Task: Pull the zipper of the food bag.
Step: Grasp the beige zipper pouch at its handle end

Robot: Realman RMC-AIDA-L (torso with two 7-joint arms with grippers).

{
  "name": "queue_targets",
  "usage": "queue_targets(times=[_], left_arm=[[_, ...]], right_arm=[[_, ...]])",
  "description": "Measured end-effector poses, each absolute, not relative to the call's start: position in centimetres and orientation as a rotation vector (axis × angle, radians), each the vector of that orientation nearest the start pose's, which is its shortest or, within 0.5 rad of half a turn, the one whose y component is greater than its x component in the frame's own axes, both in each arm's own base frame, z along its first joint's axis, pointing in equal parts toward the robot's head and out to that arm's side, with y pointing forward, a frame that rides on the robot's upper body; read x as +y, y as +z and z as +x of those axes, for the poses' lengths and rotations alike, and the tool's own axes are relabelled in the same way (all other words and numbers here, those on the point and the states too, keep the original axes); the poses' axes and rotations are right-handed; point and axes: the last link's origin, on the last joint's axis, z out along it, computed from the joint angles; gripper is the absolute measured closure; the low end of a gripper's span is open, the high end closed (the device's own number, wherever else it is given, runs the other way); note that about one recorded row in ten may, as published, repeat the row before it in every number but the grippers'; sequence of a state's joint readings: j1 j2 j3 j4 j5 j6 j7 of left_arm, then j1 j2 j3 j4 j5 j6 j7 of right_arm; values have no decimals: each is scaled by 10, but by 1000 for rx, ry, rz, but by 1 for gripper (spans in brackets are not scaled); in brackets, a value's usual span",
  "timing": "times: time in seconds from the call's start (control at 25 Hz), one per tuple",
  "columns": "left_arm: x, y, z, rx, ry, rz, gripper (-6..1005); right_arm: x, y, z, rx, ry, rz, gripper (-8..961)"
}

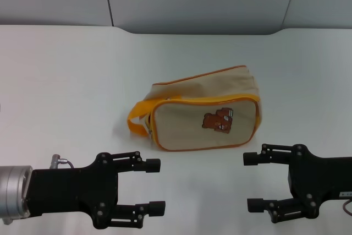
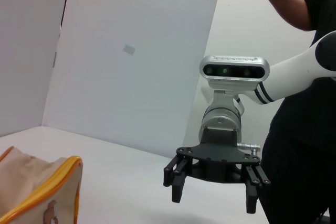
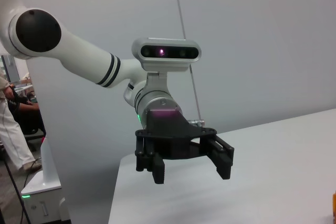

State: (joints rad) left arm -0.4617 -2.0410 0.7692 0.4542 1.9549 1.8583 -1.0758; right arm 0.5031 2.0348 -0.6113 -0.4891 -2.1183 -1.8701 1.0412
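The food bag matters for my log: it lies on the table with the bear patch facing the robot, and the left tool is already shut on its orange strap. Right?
Not quite. In the head view the left tool is open, short of the food bag and touching nothing. The bear patch does face the robot.

Beige food bag (image 1: pixel 204 108) upright, bear patch facing the robot; zipper (image 1: pixel 206 100) orange-yellow, along edge.

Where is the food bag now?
In the head view the food bag lies mid-table, beyond and between the open left end effector and right end effector.
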Motion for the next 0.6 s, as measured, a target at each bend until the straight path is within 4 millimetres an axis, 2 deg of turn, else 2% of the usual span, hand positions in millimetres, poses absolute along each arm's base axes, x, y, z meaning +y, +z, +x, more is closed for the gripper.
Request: queue_targets(times=[0.6], left_arm=[[257, -15, -267, -384, -1009, -2963, 247]], right_arm=[[269, -5, 267, 284, 930, -2968, 125]])
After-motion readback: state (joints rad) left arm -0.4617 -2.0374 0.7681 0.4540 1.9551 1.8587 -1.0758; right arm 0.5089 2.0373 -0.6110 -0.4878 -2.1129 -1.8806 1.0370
